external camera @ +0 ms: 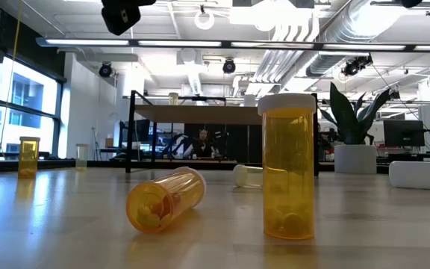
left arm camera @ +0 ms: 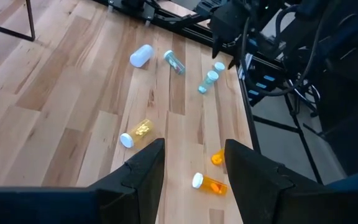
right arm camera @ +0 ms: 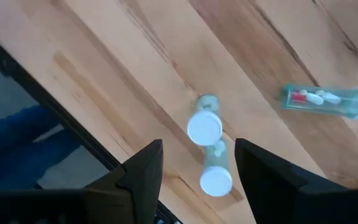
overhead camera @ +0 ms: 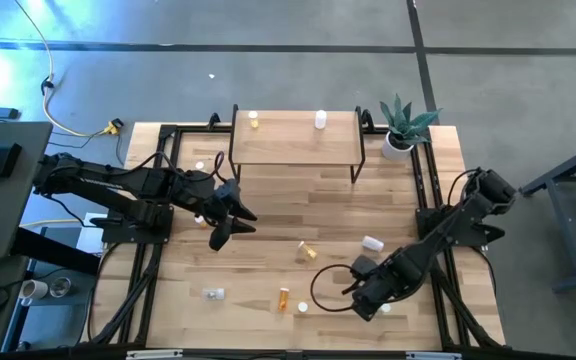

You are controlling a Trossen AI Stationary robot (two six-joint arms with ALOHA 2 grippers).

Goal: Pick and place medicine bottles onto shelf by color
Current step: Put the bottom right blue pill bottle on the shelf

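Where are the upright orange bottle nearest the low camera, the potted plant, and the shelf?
upright orange bottle [external camera: 288, 173], low view, middle of its amber body.
potted plant [overhead camera: 399, 143], high view, on its white pot.
shelf [overhead camera: 293, 143], high view, bare wood between the two bottles standing on it.

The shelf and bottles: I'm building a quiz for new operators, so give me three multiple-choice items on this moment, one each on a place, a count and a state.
1. Where is the potted plant?
A. At the shelf's right end
B. At the table's near edge
C. On the shelf

2. How many bottles stand on the shelf?
A. None
B. Two
C. Five

3. How is the left gripper?
A. Shut on an orange bottle
B. Open and empty
C. Shut on a cap

Key: 1 A, the high view shows the plant just off the shelf's right end. 2 B, a yellow bottle and a white bottle stand there. 3 B, the left wrist view shows bare table between its fingers.
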